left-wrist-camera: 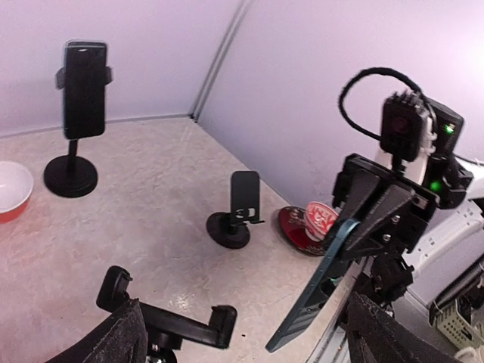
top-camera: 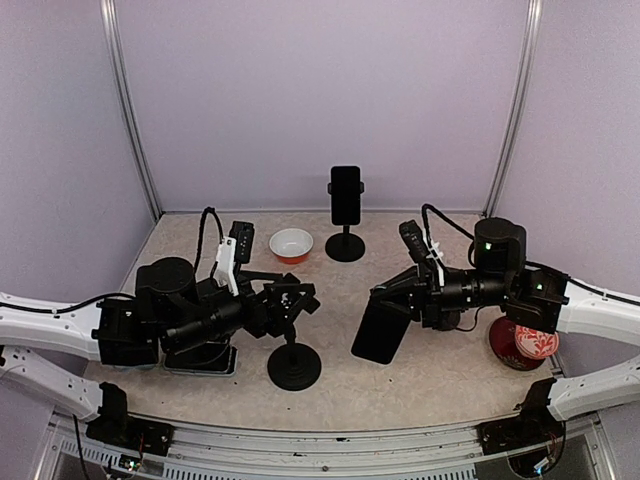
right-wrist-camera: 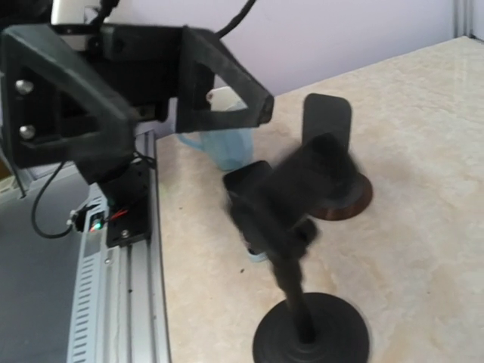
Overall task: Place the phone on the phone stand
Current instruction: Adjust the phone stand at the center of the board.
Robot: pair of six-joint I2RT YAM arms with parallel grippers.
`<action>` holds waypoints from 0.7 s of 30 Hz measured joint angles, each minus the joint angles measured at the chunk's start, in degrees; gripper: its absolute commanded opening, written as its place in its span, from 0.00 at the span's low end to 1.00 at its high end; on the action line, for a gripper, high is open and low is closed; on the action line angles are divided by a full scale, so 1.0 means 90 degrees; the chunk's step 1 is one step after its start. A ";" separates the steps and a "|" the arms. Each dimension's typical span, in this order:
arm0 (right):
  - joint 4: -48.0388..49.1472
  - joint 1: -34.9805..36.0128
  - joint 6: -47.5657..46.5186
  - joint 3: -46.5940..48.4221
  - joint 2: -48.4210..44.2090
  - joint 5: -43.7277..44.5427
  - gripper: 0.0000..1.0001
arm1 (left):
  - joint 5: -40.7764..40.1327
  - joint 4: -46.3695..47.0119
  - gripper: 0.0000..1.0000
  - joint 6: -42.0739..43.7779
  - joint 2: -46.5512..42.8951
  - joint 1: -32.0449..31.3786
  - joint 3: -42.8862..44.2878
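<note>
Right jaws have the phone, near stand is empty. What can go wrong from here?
1. Left jaws stand open around the clamp of the near stand, so nothing braces it; pressing the phone in may tip or slide it.
2. Right jaws pinch the phone near one end and it hangs tilted; it may pivot or slip on contact.
3. Left jaws crowd the clamp, so the arms may collide on approach.

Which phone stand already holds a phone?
The tall stand by the back wall; the clamp stand at the left gripper and the small stand are empty.
</note>
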 measured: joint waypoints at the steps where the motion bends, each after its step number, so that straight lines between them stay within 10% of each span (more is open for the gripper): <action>1: 0.0000 0.0000 0.0010 0.0000 0.0000 0.0041 0.00 | -0.0240 -0.0087 0.88 -0.0172 0.0005 -0.0022 0.0000; 12: -0.0146 0.0000 0.0034 0.0010 -0.0148 0.0340 0.00 | -0.1651 -0.0789 0.89 -0.1195 0.0782 -0.0335 0.0051; 21: -0.0313 0.0000 -0.0012 0.0119 -0.0138 0.0454 0.00 | -0.1807 -0.0838 0.63 -0.1542 0.0925 -0.0330 0.0136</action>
